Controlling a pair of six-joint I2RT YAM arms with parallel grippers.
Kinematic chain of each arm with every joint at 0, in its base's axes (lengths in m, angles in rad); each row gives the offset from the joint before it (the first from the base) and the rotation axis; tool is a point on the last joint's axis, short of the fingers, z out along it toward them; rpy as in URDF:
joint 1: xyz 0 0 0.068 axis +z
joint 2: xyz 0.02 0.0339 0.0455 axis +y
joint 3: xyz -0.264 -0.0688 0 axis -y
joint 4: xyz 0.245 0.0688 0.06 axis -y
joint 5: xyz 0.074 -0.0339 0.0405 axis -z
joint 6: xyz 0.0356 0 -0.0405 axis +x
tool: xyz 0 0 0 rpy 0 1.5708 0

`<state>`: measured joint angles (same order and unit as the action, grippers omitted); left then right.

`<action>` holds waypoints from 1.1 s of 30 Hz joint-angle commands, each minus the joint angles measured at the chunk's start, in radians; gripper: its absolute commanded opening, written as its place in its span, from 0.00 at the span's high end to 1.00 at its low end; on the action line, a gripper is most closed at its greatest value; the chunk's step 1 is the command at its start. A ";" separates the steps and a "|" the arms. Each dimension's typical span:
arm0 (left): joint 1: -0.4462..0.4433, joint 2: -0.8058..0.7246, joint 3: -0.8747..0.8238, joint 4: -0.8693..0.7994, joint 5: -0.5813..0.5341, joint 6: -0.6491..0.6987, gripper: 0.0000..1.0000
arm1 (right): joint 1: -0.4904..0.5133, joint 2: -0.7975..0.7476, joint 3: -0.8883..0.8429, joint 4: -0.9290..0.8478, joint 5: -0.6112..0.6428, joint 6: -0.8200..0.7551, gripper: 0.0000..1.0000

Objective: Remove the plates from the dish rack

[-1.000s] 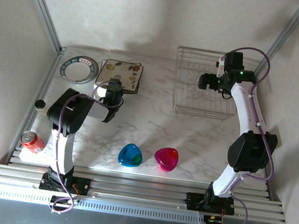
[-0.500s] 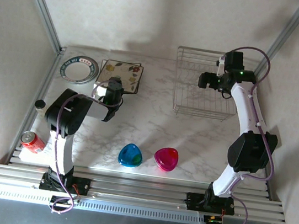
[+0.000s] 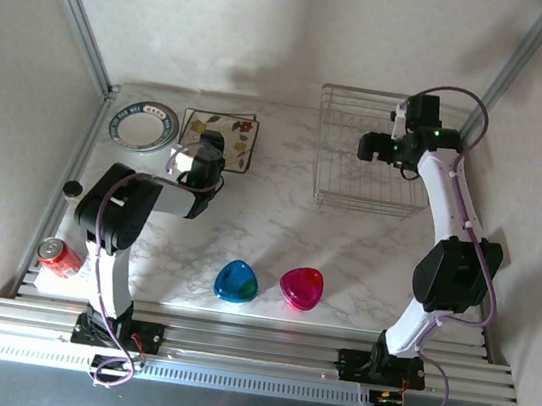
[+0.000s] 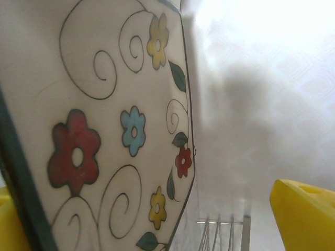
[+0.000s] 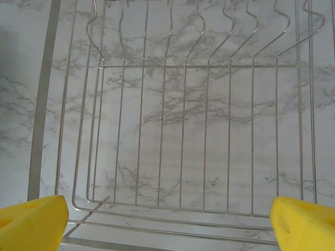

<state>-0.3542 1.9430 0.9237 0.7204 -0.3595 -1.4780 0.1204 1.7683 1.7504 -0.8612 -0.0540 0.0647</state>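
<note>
Hovering R fingers (image 5: 32, 224) (spread) over dish rack (image 5: 184, 130).

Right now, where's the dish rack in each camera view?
Top external: the rack stands at the table's far right.
Left wrist: thin wires at the bottom edge, right of the plate, likely the rack.
Right wrist: the rack spans most of the picture, seen from above.
Landmarks: the plate links top and left wrist; the marble table links top and right wrist.
</note>
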 commanded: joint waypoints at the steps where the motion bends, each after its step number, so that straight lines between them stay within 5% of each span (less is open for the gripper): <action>1: -0.008 -0.048 0.032 -0.068 0.009 0.047 0.01 | -0.003 -0.030 -0.029 0.019 -0.017 0.013 0.01; 16: 0.018 -0.078 0.073 -0.217 0.182 0.197 0.01 | -0.003 -0.069 -0.101 0.075 -0.036 0.033 0.01; 33: 0.054 -0.066 0.134 -0.293 0.302 0.212 0.01 | -0.003 -0.075 -0.103 0.086 -0.047 0.040 0.01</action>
<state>-0.3157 1.9060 1.0153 0.4484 -0.0879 -1.2972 0.1204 1.7237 1.6543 -0.7883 -0.0834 0.0933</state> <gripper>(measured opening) 0.995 0.990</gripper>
